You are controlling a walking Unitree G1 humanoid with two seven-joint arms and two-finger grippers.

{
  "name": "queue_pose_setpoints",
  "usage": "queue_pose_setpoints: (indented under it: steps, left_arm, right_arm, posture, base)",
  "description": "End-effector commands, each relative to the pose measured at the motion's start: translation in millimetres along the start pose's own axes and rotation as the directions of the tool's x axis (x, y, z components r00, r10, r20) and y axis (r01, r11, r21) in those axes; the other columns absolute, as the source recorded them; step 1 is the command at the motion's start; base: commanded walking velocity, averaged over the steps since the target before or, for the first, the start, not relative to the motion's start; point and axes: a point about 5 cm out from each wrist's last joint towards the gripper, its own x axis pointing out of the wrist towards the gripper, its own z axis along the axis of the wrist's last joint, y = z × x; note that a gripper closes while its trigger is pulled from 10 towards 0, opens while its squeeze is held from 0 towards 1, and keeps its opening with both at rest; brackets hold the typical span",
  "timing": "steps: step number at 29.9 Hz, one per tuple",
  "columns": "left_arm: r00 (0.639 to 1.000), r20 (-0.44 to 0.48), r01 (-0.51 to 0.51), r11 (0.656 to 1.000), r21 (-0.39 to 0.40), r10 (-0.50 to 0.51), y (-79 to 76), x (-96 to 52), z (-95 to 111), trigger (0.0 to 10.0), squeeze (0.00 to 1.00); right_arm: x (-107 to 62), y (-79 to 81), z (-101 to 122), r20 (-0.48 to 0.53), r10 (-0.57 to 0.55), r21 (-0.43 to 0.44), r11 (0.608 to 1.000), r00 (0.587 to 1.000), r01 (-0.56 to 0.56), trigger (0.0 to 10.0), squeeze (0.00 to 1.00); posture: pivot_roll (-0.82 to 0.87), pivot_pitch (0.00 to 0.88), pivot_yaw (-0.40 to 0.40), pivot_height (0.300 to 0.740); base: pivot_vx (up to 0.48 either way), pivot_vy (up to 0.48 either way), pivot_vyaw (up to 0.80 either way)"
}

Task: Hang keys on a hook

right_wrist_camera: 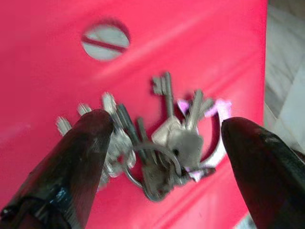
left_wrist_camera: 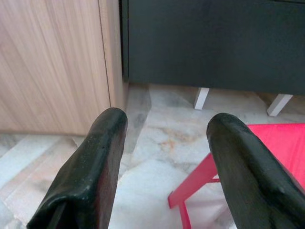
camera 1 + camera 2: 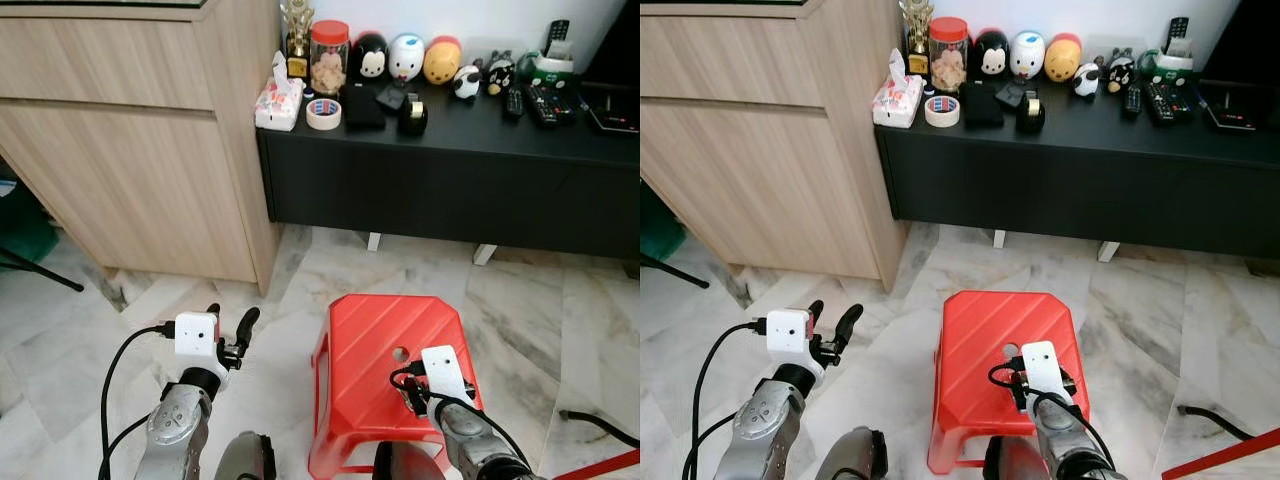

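Observation:
A bunch of silver keys (image 1: 164,160) on a ring with a pale tag lies on the seat of a red plastic stool (image 3: 385,335), below the seat's round hole (image 1: 105,42). My right gripper (image 1: 165,123) hovers just over the seat, open, one black finger on each side of the keys and not touching them. In the left eye view the right wrist camera (image 3: 446,373) covers the keys. My left gripper (image 3: 230,316) is open and holds nothing, raised above the marble floor to the left of the stool.
A low black cabinet (image 3: 450,175) runs along the far wall, carrying toy figures, a tape roll (image 3: 323,113), a jar and remotes. A wooden cabinet (image 3: 130,150) stands at the left. A black cable (image 3: 600,425) lies on the floor at the right.

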Motion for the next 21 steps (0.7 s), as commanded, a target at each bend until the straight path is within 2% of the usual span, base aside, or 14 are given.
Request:
queue_pose_setpoints:
  steps: [1,5,11,12,13,14,15,16,21]
  left_arm:
    - [1.0,-0.025,0.002,1.0,-0.003,-0.002,-1.9,-2.7,-3,10.0,0.0]
    - [1.0,-0.031,0.003,1.0,-0.004,-0.003,-2.6,-3.0,-2,10.0,0.0]
    - [0.999,-0.042,0.001,1.0,-0.001,-0.001,-1.5,-3.3,-1,10.0,0.0]
    - [0.999,-0.042,0.001,1.0,-0.001,-0.001,-1.3,-3.3,-1,10.0,0.0]
    - [0.999,-0.042,0.001,1.0,-0.001,-0.001,-1.2,-3.1,-1,10.0,0.0]
    - [0.999,-0.043,0.001,1.0,0.0,-0.001,-1.2,-3.0,0,10.0,0.0]
    - [0.999,-0.044,0.001,1.0,0.0,-0.001,-1.1,-2.9,0,10.0,0.0]
    - [0.999,-0.044,0.001,1.0,0.001,-0.001,-1.0,-2.8,0,10.0,0.0]
    - [0.999,-0.049,-0.001,1.0,0.002,0.001,-0.9,-2.9,0,10.0,0.0]
  right_arm:
    - [-0.7,-2.9,-9,-0.05,-0.014,-0.009,1.0,0.999,0.014,10.0,0.0]
    - [-2.7,-1.1,-21,-0.1,-0.012,-0.02,1.0,0.995,0.01,10.0,0.0]
    - [-4.4,3.4,-27,-0.119,0.003,-0.007,1.0,0.993,-0.004,10.0,0.0]
    - [-4.5,3.4,-28,-0.121,0.004,-0.006,1.0,0.993,-0.005,9.5,0.0]
    - [-4.5,3.5,-28,-0.123,0.004,-0.006,1.0,0.992,-0.005,9.5,0.0]
    - [-4.6,3.4,-28,-0.124,0.005,-0.004,1.0,0.992,-0.006,0.4,0.0]
    - [-4.6,3.5,-28,-0.124,0.006,-0.003,1.0,0.992,-0.006,0.4,0.0]
    - [-4.6,3.5,-28,-0.123,0.006,-0.003,1.0,0.992,-0.006,0.0,0.0]
    - [-4.0,2.8,-26,-0.115,0.005,0.003,1.0,0.993,-0.005,0.0,0.0]
  posture:
    - [0.06,0.167,-0.053,0.646]
    - [0.06,0.167,-0.053,0.646]
    - [0.06,0.166,-0.049,0.646]
    - [0.06,0.167,-0.048,0.646]
    - [0.06,0.167,-0.047,0.646]
    - [0.06,0.167,-0.047,0.646]
    - [0.06,0.167,-0.047,0.646]
    - [0.06,0.167,-0.047,0.646]
    - [0.06,0.167,-0.046,0.646]
  base:
    - [0.0,0.0,0.0]
    - [0.0,0.0,0.0]
    - [0.0,0.0,0.0]
    - [0.0,0.0,0.0]
    - [0.0,0.0,0.0]
    - [0.0,0.0,0.0]
    - [0.0,0.0,0.0]
    - [0.0,0.0,0.0]
    - [0.0,0.0,0.0]
